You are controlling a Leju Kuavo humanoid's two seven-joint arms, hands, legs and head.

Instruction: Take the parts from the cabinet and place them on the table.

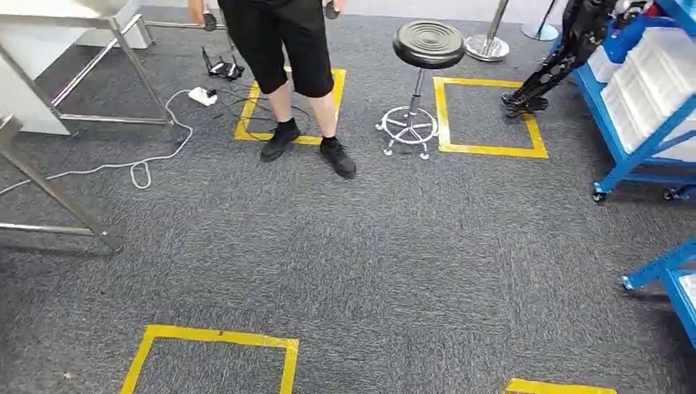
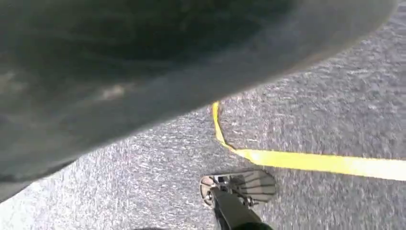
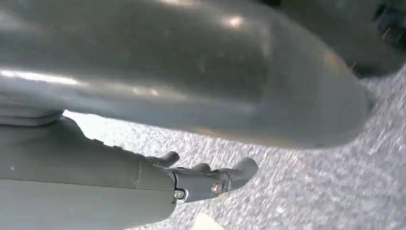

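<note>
The blue cabinet [image 1: 636, 152] stands at the right edge of the head view, with white bins [image 1: 657, 74] on its shelves. A steel table [image 1: 123, 29] stands at the far left. My right hand [image 3: 201, 179] hangs over grey carpet with its dark fingers [image 3: 239, 172] stretched out and nothing in them. In the left wrist view a blurred grey mass [image 2: 119, 81] sits close to the camera; I cannot tell how my left hand's fingers lie. I see no part in either hand.
A person in black shorts [image 1: 287, 49] stands on a yellow taped square [image 1: 246, 123]. A black stool [image 1: 427, 49] is beside them. White cable [image 1: 139, 168] trails across the carpet. Another blue shelf corner [image 1: 669, 275] juts in low right. A second steel frame [image 1: 49, 193] stands at left.
</note>
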